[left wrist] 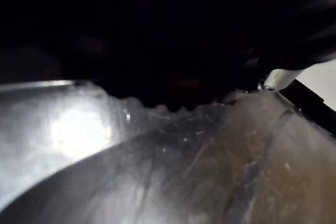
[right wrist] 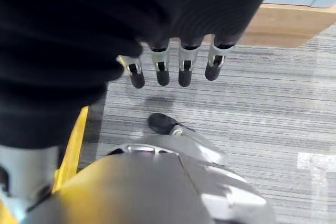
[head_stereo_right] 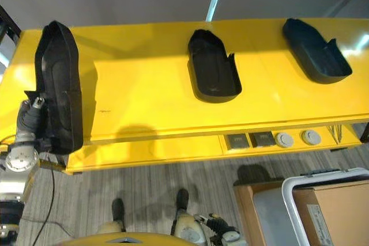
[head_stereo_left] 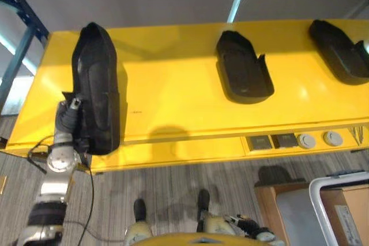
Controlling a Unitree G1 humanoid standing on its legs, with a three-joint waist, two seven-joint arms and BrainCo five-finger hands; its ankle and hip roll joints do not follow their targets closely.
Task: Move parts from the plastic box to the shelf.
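Three black moulded parts lie on the yellow shelf (head_stereo_left: 173, 96). The long left part (head_stereo_left: 97, 93) reaches the shelf's front edge. A shorter part (head_stereo_left: 242, 67) sits in the middle and another (head_stereo_left: 340, 50) lies at the far right. My left hand (head_stereo_left: 68, 116) is pressed against the near end of the left part, with only the fingers hidden behind it. In its own wrist view my right hand (right wrist: 173, 72) hangs low over the grey floor, fingers straight and holding nothing.
At the lower right a white-rimmed plastic box (head_stereo_left: 323, 185) stands beside a brown cardboard carton (head_stereo_left: 346, 211). Dark square and white round items lie on a lower shelf. A blue rack post (head_stereo_left: 23, 33) rises at the far left.
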